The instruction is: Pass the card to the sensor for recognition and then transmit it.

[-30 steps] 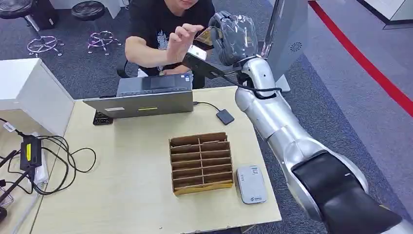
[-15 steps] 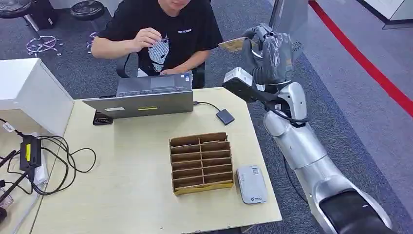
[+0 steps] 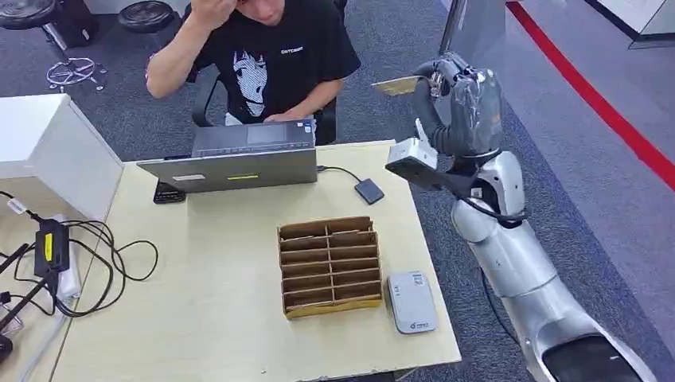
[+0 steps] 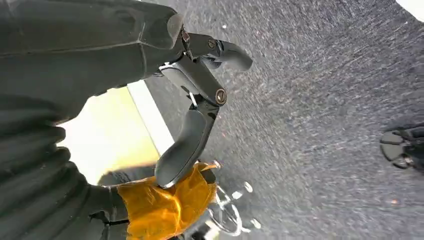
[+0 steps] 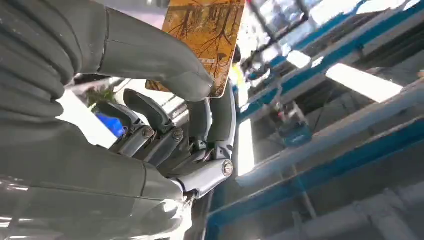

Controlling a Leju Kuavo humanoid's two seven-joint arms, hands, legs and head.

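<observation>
Right hand holds the card aloft

Thumb and fingers pinch the card's edge, high beyond the table corner; left hand empty, fingers apart.

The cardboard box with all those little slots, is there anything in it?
Empty, as far as shown: the cardboard box shows only bare brown slots from above.

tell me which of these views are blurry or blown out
Head view: evenly lit and sharp; the card in the right hand shows only as a thin sliver. Left wrist view: the carpet is streaked with motion blur, and the pale strip beside the left hand is overexposed. Right wrist view: the card is sharp, the background smeared with glaring bright patches.
</observation>
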